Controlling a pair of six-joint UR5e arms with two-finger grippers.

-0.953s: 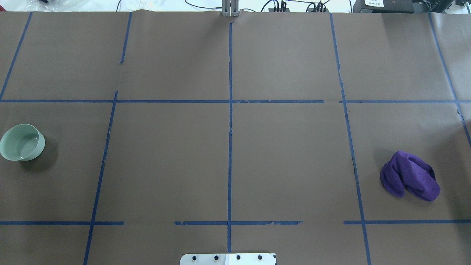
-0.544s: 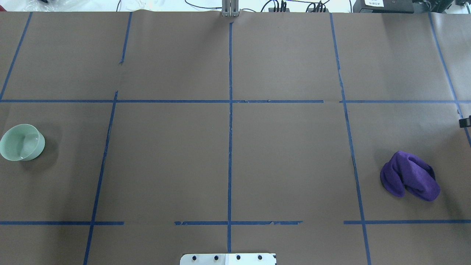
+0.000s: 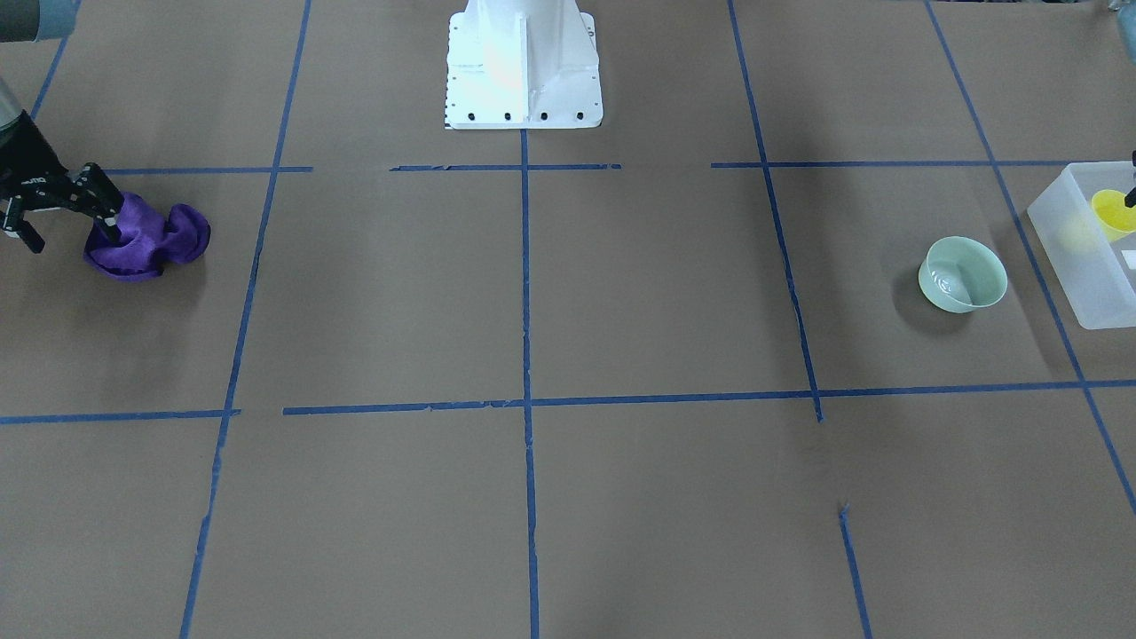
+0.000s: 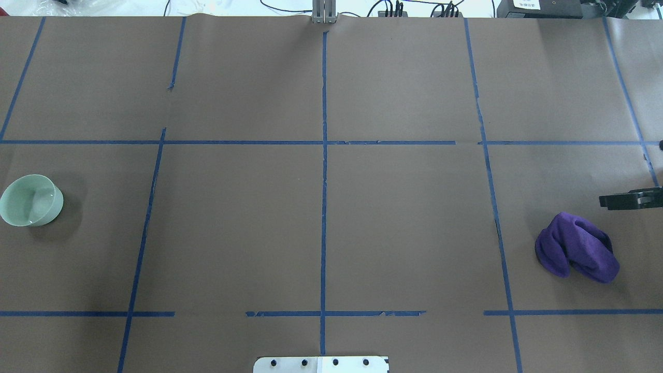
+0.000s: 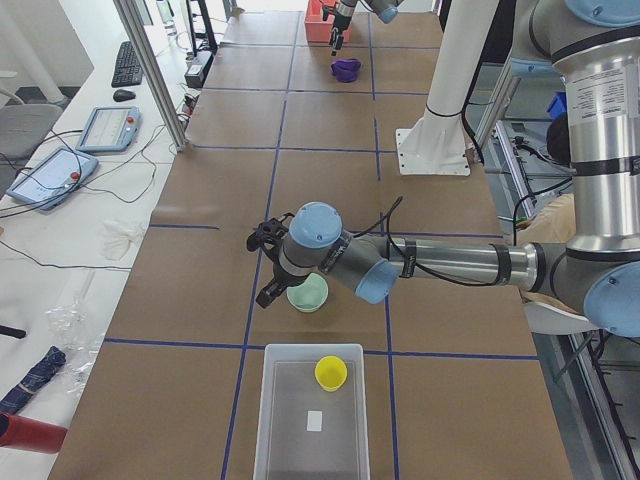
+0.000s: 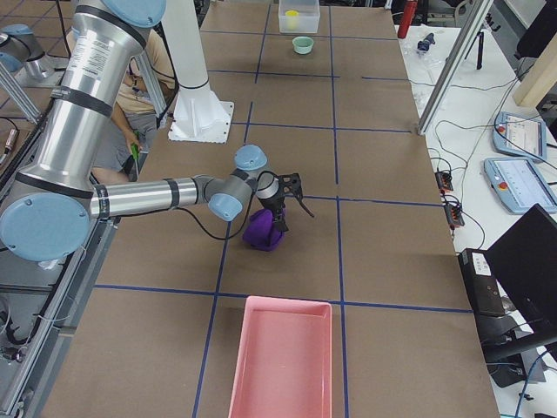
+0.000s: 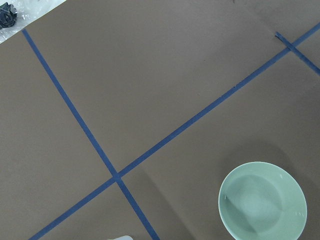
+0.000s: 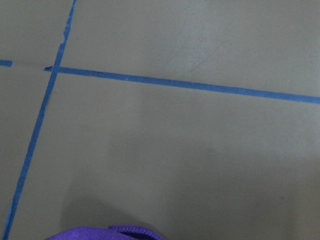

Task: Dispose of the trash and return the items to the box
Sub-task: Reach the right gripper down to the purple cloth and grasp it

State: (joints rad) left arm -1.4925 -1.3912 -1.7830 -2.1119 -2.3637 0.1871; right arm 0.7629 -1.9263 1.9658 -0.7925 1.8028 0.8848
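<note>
The pale mint-green bowl (image 3: 963, 273) stands upright on the brown table, also in the overhead view (image 4: 31, 200) and the left wrist view (image 7: 262, 207). The yellow cup (image 3: 1114, 211) sits inside the frosted-white box (image 3: 1087, 266), just beyond the bowl (image 5: 307, 293). My left gripper (image 5: 258, 270) hovers beside the bowl; it is open. My right gripper (image 3: 71, 232) is open, its fingers spread at the purple cloth (image 3: 146, 235). One finger (image 4: 629, 199) shows just above the cloth (image 4: 577, 247).
A pink tray (image 6: 280, 361) lies past the cloth at the table's right end. The white robot base (image 3: 524, 67) stands at the table's middle edge. Blue tape lines grid the brown paper.
In the overhead view my right gripper's finger has come in further from the right edge, toward the purple cloth. The bowl and cloth have not moved.
</note>
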